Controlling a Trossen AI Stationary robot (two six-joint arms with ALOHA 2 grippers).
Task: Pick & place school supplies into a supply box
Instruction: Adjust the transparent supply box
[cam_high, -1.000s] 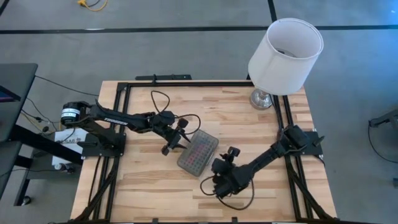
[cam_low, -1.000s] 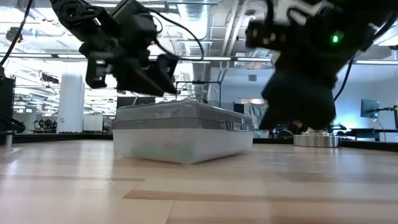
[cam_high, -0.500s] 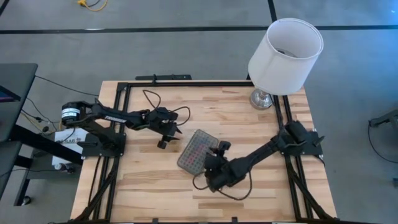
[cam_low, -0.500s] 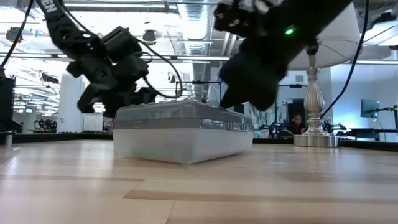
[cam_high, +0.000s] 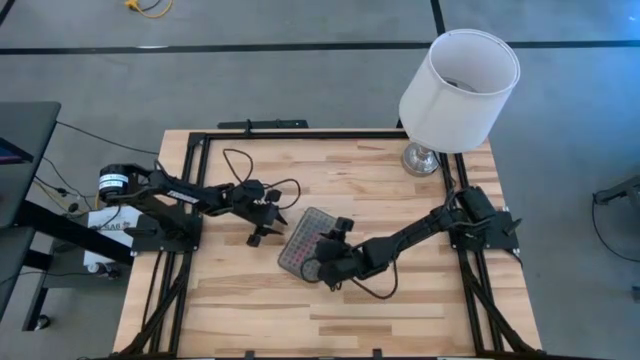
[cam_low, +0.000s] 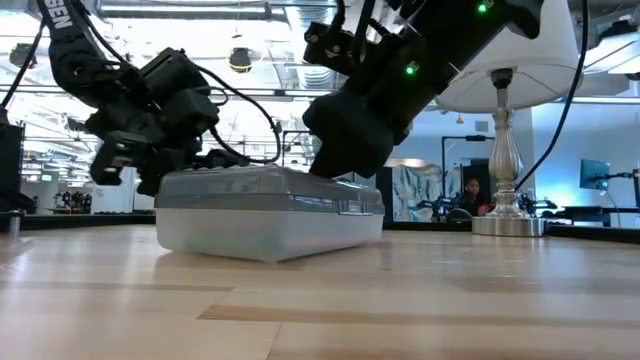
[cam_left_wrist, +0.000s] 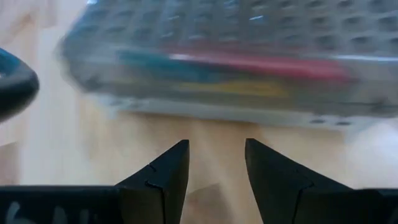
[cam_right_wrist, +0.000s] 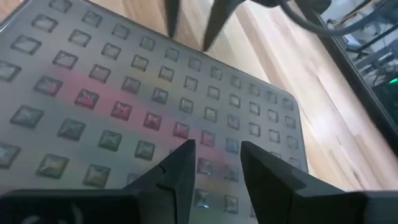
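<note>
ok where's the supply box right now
In the high view the supply box lies lid shut near the table's middle, between the left gripper beside it and the right gripper on its lid.

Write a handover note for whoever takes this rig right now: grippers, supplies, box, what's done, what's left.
Left gripper: open, empty, just beside the supply box's left side.
Right gripper: open, empty, over the box's closed lid.
School supplies: coloured shapes show through the box; none loose on the table.
Done: supplies boxed, lid down.
Left: confirm the lid is latched, then retract both arms.
</note>
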